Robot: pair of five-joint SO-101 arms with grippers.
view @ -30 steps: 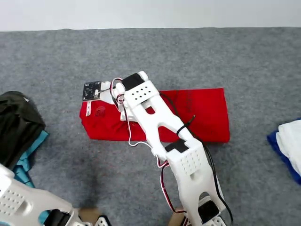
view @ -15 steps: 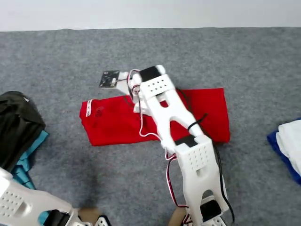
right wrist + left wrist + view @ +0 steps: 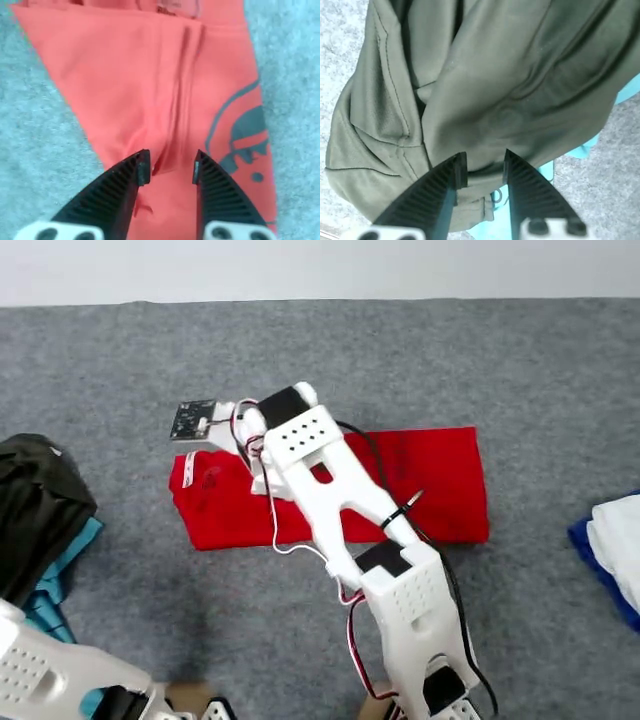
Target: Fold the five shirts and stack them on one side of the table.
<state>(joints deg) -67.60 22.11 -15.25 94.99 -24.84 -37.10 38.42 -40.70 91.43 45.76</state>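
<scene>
Red shirt crease between the slightly parted right fingers.

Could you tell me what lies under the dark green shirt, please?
A teal garment pokes out beneath the dark green shirt; the rest of it is covered.

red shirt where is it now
The red shirt lies mid-table in the high view, beneath the right gripper, between a dark shirt left and a white shirt right.

White plastic right arm stretched forward, black-fingered right gripper pointing down, jaws parted. White plastic left arm at near-left corner, black-fingered left gripper jaws parted.
</scene>
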